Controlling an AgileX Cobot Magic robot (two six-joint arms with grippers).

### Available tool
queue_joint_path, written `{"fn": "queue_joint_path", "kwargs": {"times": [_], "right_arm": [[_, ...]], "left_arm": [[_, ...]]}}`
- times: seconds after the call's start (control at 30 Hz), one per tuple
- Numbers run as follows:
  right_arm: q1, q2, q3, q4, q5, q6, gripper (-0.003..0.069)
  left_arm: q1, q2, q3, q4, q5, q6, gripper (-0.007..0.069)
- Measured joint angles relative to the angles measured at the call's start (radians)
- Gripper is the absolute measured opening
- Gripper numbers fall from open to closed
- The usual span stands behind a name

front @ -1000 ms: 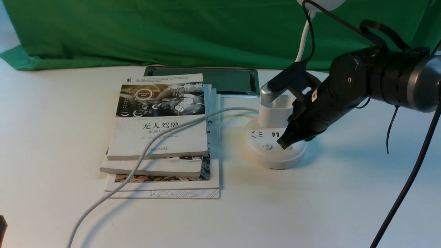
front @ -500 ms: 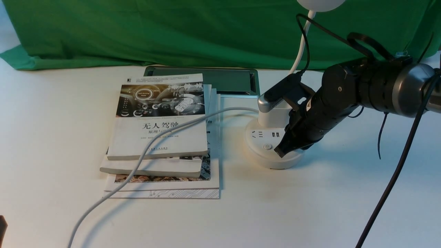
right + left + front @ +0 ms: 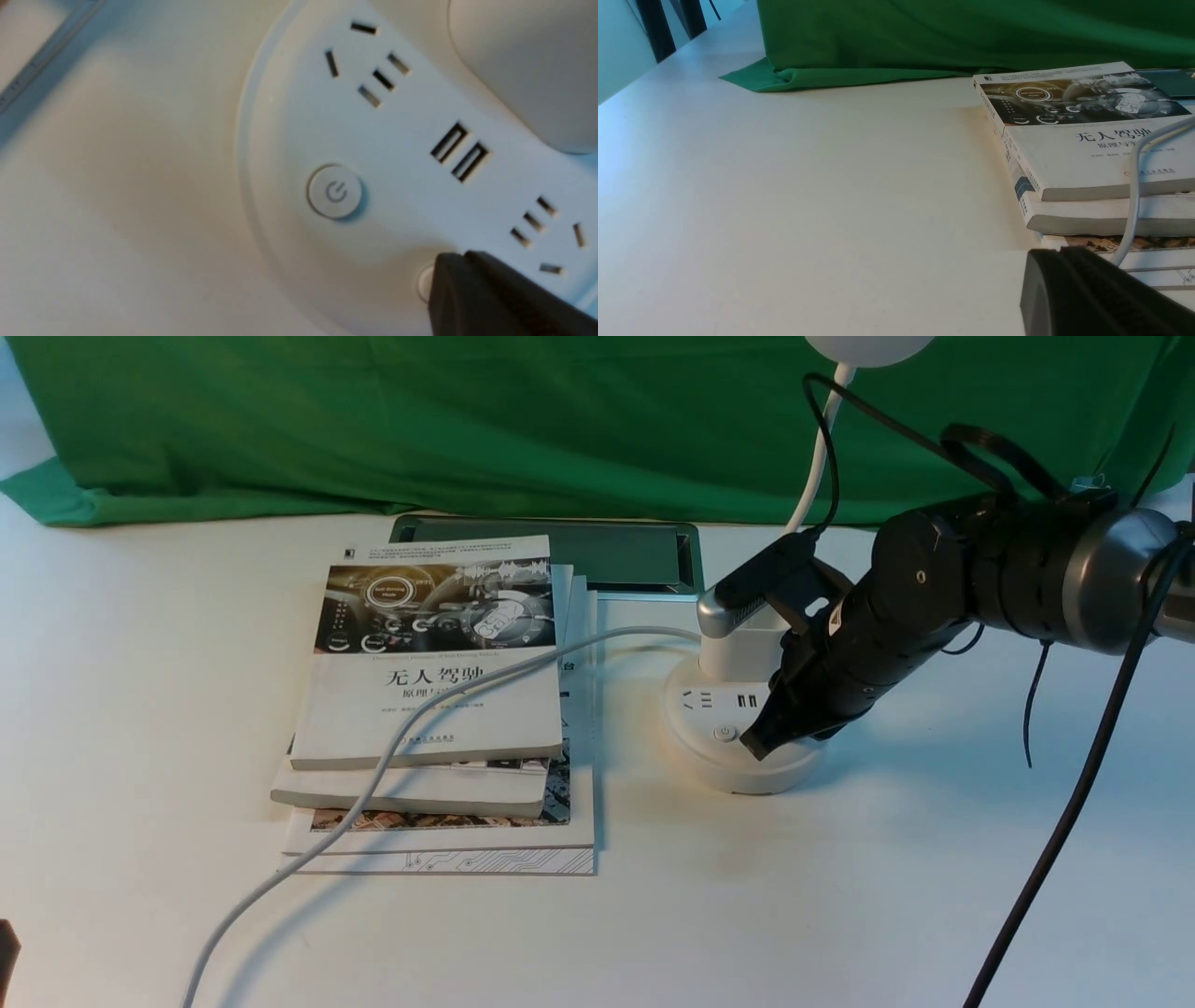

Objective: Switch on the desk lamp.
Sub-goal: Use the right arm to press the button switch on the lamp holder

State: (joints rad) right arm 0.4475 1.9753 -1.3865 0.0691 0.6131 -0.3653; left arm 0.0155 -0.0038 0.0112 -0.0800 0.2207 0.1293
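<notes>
Front view. The lamp (image 3: 739,653) stands on the white table (image 3: 140,709) at 3 o'clock from a stack of books (image 3: 434,709). Its round base (image 3: 700,751) rests flat, and its thin neck (image 3: 818,457) rises towards 12 o'clock to the head (image 3: 868,345), which the frame edge cuts off. The right gripper (image 3: 754,745) reaches in from 3 o'clock, angled downward. Its two fingers are pressed together into a single black wedge that grips nothing, and the tip rests on top of the base, just beside the power button (image 3: 725,734), at 4 o'clock from it. A white cable (image 3: 448,705) leaves the base at 9 o'clock and crosses the top book towards 7 o'clock. A metal panel (image 3: 560,555) lies at 12 o'clock from the books, against a green cloth (image 3: 467,420).

Right wrist view. The wedge covers most of a second button (image 3: 423,282), of which only a pale edge shows. The power button stands free, flanked by sockets (image 3: 369,65) and two USB ports (image 3: 460,151).

Left wrist view. The left gripper (image 3: 1057,280) hovers above the table, off to the left of the books, well apart from the lamp. Only one dark mass shows, so whether its jaws are parted cannot be told.
</notes>
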Motion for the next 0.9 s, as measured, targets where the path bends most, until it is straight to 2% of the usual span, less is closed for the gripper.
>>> {"fn": "queue_joint_path", "kwargs": {"times": [0.67,0.9], "right_arm": [[0.000,0.029,-0.009,0.012,0.006,-0.007,0.0030],[-0.003,-0.051,0.018,0.011,0.009,-0.002,0.0030]], "left_arm": [[0.000,0.000,0.000,0.000,0.000,0.000,0.0021],[0.000,0.000,0.000,0.000,0.000,0.000,0.0021]]}}
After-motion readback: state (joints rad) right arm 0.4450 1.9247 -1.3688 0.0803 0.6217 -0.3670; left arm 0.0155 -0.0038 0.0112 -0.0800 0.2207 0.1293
